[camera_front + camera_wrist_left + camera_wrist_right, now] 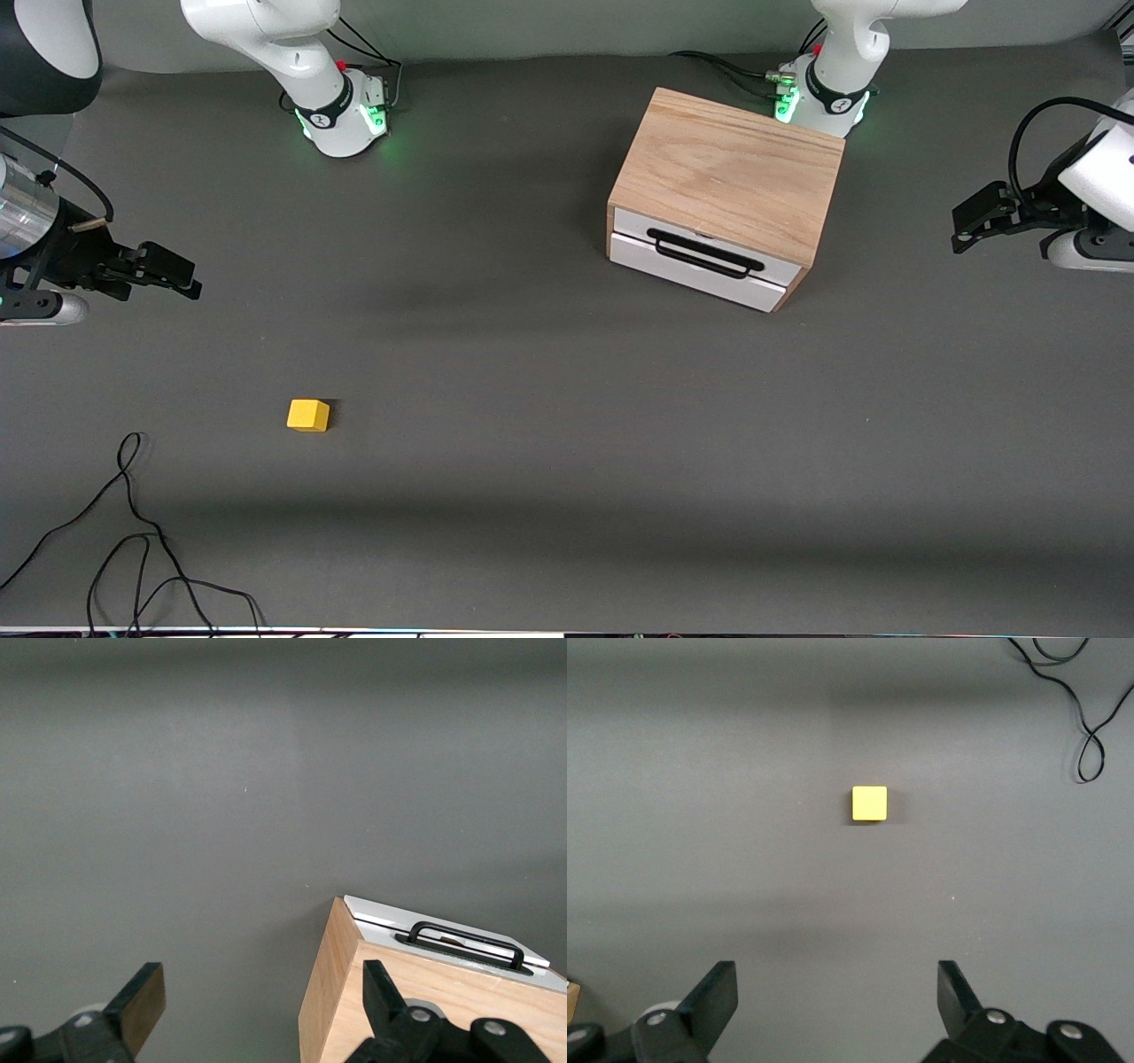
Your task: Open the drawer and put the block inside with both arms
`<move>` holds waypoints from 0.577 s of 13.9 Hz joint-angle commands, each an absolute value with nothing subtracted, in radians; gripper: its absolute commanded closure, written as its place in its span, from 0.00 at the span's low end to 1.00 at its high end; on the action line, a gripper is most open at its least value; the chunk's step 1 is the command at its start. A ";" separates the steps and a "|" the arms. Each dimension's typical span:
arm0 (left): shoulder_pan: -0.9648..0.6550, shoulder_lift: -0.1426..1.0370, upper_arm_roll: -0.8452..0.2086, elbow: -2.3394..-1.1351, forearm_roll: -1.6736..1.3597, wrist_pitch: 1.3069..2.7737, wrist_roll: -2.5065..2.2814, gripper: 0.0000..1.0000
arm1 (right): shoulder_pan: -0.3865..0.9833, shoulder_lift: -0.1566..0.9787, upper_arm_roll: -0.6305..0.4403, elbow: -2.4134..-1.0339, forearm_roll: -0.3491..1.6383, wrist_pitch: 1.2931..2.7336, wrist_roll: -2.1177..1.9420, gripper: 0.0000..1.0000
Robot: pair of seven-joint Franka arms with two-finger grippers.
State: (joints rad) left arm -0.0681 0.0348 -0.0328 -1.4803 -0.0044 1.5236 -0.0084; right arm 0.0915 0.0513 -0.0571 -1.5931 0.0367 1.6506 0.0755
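Drawer [700, 261] is seen shut, in the wooden box [731, 173] at the left arm's end of the surface [567, 354], close to the left arm's base. Black bar handle [705, 252] is judged the place to be taken: stiff, narrow, w/ a gap for one finger; box may slide when pulled, so steadying could be needed. Block [308, 415] lies well apart from the box, nearer the front camera, toward the right arm's end. It is judged light, rigid, flat-sided; best pinched across two opposite faces.

Left end effector [974, 217] is held w/ fingers apart, above the surface beside the box. Right end effector [168, 270] is also spread wide, over bare surface, block not yet reached.

No readable writing or brand is made out.
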 commanded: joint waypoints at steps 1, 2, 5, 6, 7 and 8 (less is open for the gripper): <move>-0.093 0.072 -0.049 -1.456 -0.015 1.535 -0.024 0.01 | 0.095 0.069 -0.063 -1.563 0.040 1.651 0.052 0.00; -0.115 0.080 -0.061 -1.456 -0.012 1.540 -0.090 0.01 | 0.095 0.071 -0.063 -1.563 0.040 1.652 0.052 0.00; -0.207 0.118 -0.067 -1.459 -0.015 1.560 -0.358 0.01 | 0.095 0.080 -0.063 -1.559 0.040 1.661 0.052 0.00; -0.237 0.136 -0.067 -1.460 -0.015 1.562 -0.453 0.01 | 0.095 0.089 -0.063 -1.545 0.040 1.661 0.052 0.00; -0.271 0.156 -0.069 -1.460 -0.015 1.563 -0.588 0.01 | 0.095 0.094 -0.063 -1.539 0.040 1.661 0.052 0.00; -0.305 0.178 -0.069 -1.462 -0.015 1.560 -0.741 0.01 | 0.095 0.095 -0.063 -1.534 0.040 1.661 0.052 0.00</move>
State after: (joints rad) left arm -0.2477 0.1378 -0.0809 -1.4812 -0.0116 1.5632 -0.5262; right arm 0.0915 0.0696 -0.0571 -1.5767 0.0367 1.6659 0.0754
